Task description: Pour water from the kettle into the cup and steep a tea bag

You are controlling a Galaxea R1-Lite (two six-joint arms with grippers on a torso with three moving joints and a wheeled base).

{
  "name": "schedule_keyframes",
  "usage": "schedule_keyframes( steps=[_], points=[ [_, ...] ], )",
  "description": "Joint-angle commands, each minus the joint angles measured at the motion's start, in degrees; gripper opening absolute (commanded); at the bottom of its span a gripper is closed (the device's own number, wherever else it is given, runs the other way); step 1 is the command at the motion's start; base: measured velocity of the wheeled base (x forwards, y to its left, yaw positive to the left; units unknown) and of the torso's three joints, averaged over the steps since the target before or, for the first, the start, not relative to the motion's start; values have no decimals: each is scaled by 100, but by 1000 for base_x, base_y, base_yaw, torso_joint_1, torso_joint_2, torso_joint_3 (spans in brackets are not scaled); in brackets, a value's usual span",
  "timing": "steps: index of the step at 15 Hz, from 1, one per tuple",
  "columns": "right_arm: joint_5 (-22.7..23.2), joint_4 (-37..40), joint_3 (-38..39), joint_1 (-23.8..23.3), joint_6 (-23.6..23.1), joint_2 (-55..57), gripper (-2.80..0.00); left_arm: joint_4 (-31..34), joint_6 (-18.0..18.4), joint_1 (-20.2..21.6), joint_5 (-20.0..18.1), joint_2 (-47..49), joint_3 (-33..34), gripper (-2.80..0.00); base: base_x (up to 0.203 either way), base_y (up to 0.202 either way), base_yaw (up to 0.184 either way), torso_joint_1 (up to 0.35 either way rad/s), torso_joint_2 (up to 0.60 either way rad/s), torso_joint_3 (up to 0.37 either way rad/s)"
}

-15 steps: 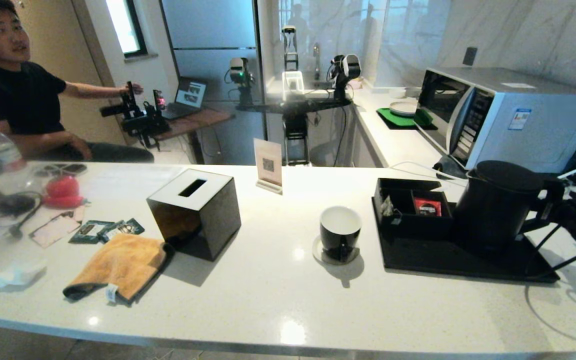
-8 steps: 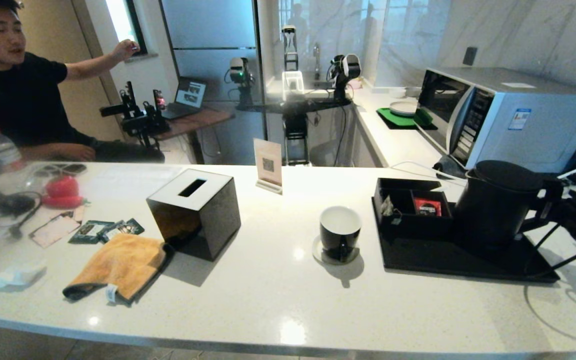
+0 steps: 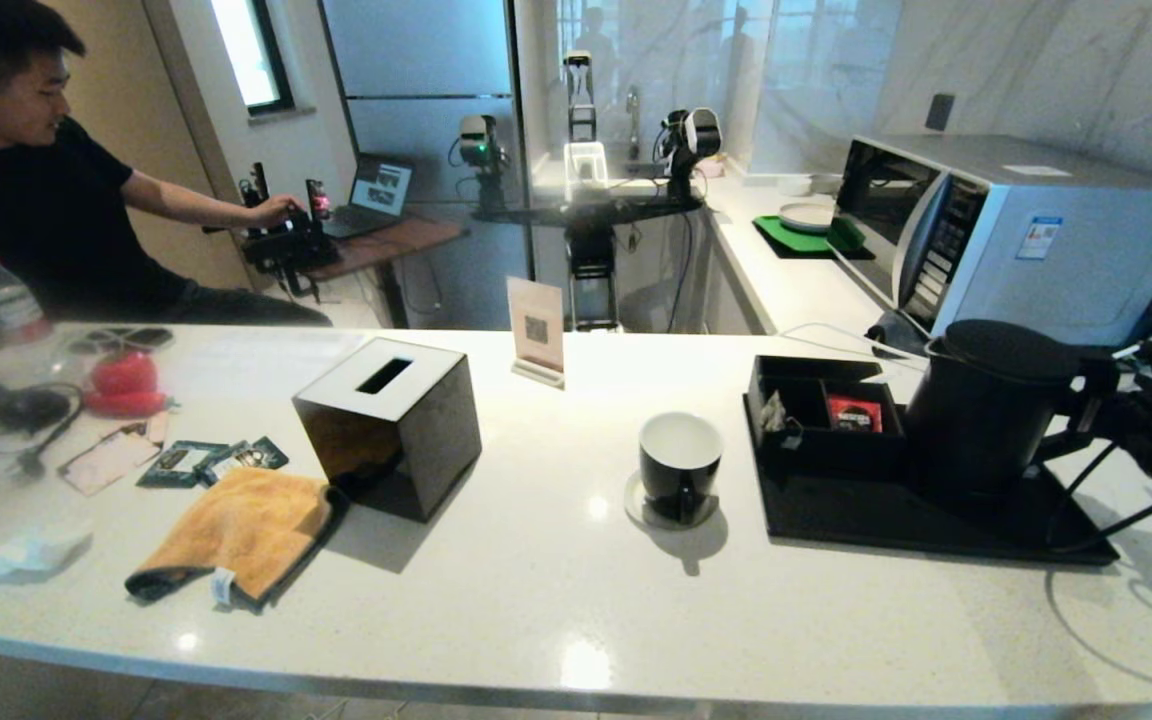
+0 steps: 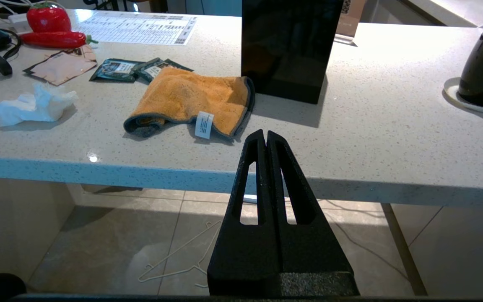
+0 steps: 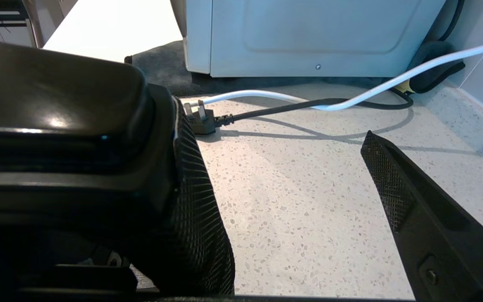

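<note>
The matte black kettle [image 3: 986, 420] stands on a black tray [image 3: 886, 525] at the right of the counter. My right gripper [image 5: 273, 126] is open just to the right of it, by the handle side. In the right wrist view a glossy black part of the kettle [image 5: 57, 117] lies against the outer side of one finger, and counter with a plug and cords shows between the fingers. The black cup [image 3: 680, 470] sits on a saucer at mid-counter, its inside white; no water shows. The tea bag [image 3: 774, 410] lies in the black box on the tray. My left gripper [image 4: 265, 135] is shut and empty, in front of the counter's front edge.
A red sachet [image 3: 854, 413] shares the box with the tea bag. A black tissue box [image 3: 391, 425], an orange cloth [image 3: 241, 530] and green packets [image 3: 216, 460] lie to the left. A microwave [image 3: 1016, 230] stands behind the kettle, with a plug [image 5: 201, 121] and cords beside it.
My right arm has edged slightly towards the kettle. The man in the background has moved his arm. The cup and tea bag have not moved.
</note>
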Motion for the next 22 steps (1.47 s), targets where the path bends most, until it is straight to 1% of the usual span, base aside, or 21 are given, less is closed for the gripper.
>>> schedule_keyframes(
  steps=[1,2,3,4,22],
  points=[
    [8,-52,9,17,-7,-34,0,0,-4,0,5,6,0,-280,0,0,0,0,0,0],
    [8,-43,9,22,-11,-34,0,0,-4,0,5,6,0,-280,0,0,0,0,0,0],
    [8,-48,26,26,-15,-34,-135,0,-4,0,5,6,0,-280,0,0,0,0,0,0],
    [9,-43,26,26,-69,-43,-280,0,-4,0,5,6,0,-280,0,0,0,0,0,0],
    [8,-123,135,98,-112,-185,-280,0,-4,0,5,6,0,-280,0,0,0,0,0,0]
  ],
)
